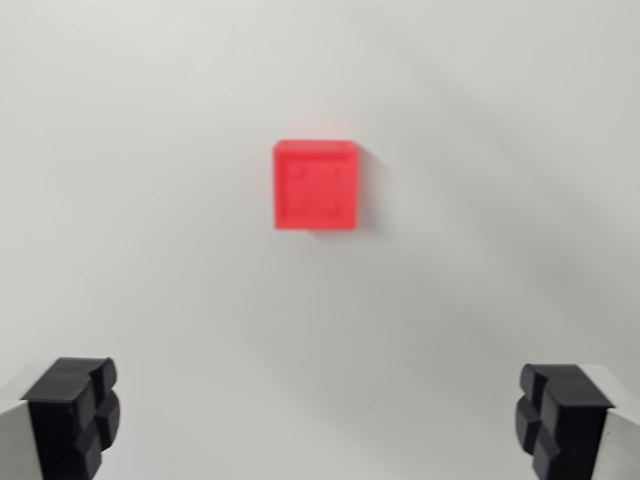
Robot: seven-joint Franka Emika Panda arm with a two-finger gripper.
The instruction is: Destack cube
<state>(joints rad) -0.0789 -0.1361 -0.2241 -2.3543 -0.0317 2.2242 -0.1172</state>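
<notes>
A red cube [316, 185] sits on the white table, seen from straight above and slightly blurred; its top face shows faint square marks. Only one cube outline is visible, so I cannot tell whether another lies beneath it. My gripper [318, 420] hangs well above the table, nearer the bottom of the wrist view than the cube. Its two black fingertips [72, 410] stand far apart at the lower left and lower right corners, with nothing between them. The gripper is open.
The white table surface [150, 250] fills the whole view around the cube. A soft shadow falls just to the wrist view's right of the cube.
</notes>
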